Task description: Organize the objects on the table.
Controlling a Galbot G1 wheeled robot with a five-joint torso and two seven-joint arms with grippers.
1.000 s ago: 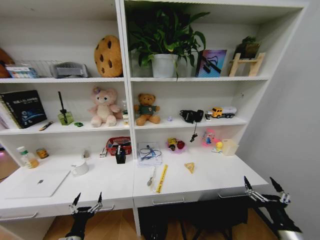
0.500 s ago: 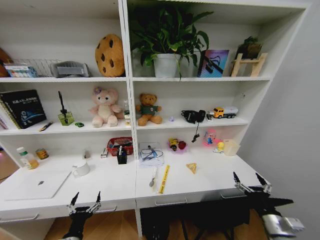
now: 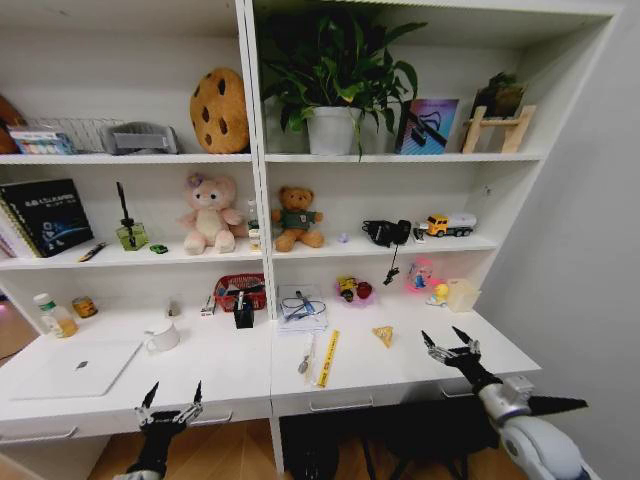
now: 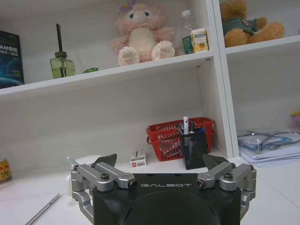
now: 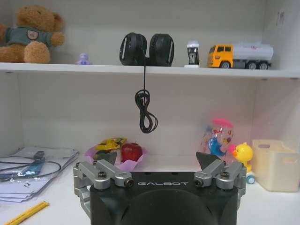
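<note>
White shelving backs the long surface (image 3: 200, 370). At its far left lies the shut silver laptop (image 3: 78, 367), with a white mug (image 3: 160, 336) beside it. The left claw (image 3: 172, 402) hangs spread at the near edge, empty. A yellow ruler (image 3: 324, 357) lies mid-desk. The right claw (image 3: 449, 347) hovers spread over the right end, seemingly poised to reach.

My right end effector (image 3: 447, 345) now sits further left and higher in the frame, over the tabletop (image 3: 430, 350), jaws apart.
</note>
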